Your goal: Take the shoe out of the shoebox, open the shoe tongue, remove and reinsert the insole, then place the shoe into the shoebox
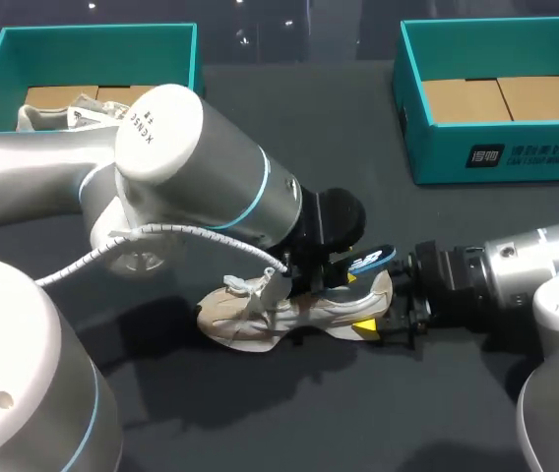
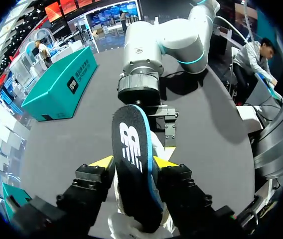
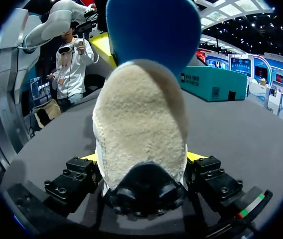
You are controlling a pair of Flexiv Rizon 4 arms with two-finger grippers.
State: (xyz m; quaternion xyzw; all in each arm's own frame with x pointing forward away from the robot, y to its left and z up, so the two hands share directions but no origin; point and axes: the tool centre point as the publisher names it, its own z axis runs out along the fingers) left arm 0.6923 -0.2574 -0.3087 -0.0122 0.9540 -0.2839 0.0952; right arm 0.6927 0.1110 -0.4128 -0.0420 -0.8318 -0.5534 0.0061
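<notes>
A dark table point(image 1: 343, 128) with a matte grey-black surface is shown. A teal cardboard box point(image 1: 102, 54), open at the top, is set at the far left corner of the table. Its floor is lined with brown cardboard flaps point(image 1: 48, 97). A second, pale beige shoe point(image 1: 55, 118) is laid inside this box against the near wall, and it is partly hidden from the head view.

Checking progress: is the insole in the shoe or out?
Partly out: the insole sticks up from the shoe, pinched in the left tool.
</notes>
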